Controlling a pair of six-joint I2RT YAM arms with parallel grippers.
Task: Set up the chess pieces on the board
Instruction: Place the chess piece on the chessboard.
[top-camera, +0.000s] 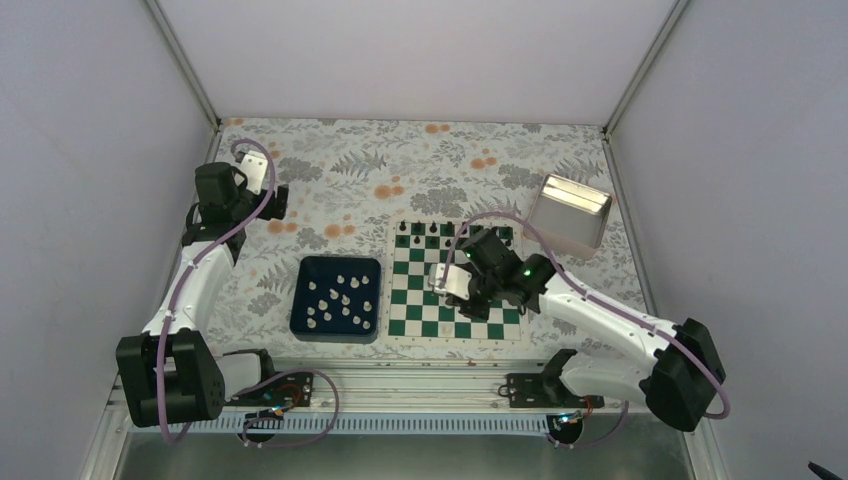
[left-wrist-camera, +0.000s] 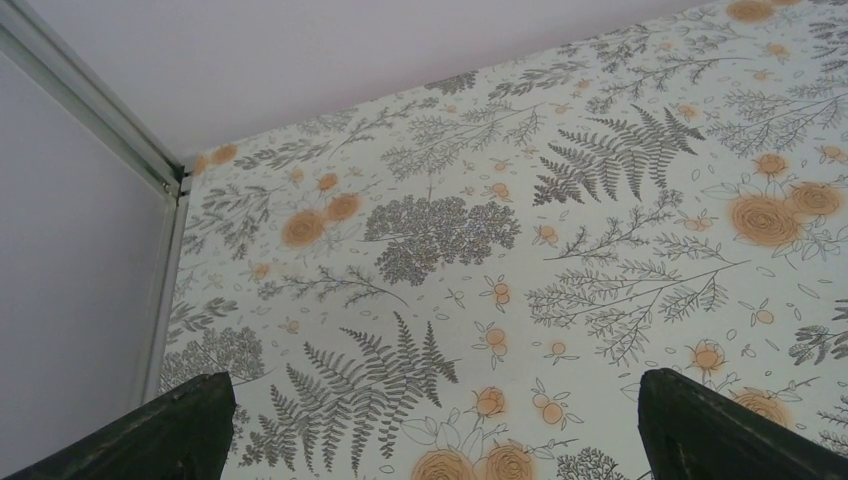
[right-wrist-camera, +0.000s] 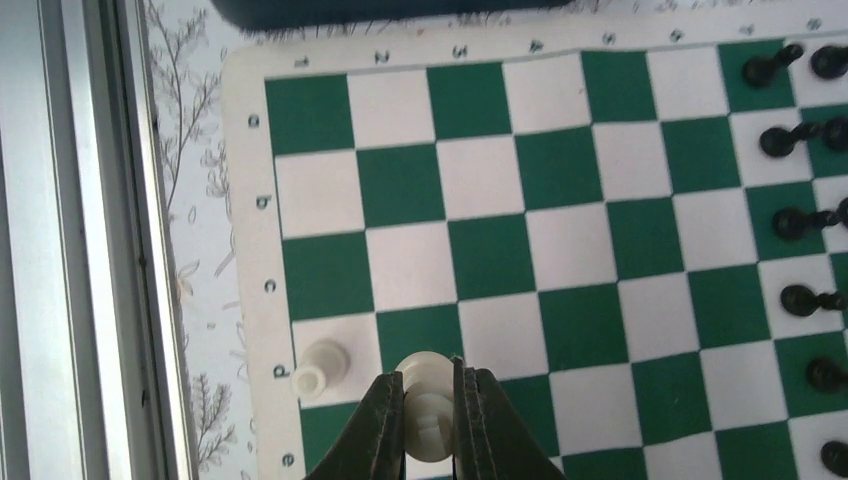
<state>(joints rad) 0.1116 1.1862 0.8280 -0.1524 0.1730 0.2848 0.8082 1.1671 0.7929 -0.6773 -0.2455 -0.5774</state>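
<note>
Right gripper (right-wrist-camera: 428, 420) pinching held piece (right-wrist-camera: 424, 372) by its sides, over board (right-wrist-camera: 490, 250) beside placed piece (right-wrist-camera: 322, 367), ready for setting down | left gripper (left-wrist-camera: 430, 425) spread, parked aside, leaving board free | other chess pieces (top-camera: 340, 300) in tray (top-camera: 298, 300)

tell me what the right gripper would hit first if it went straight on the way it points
Probably the board: the right gripper, shut on a white chess piece, points down at bare squares beside a placed piece. Height is unclear.
</note>
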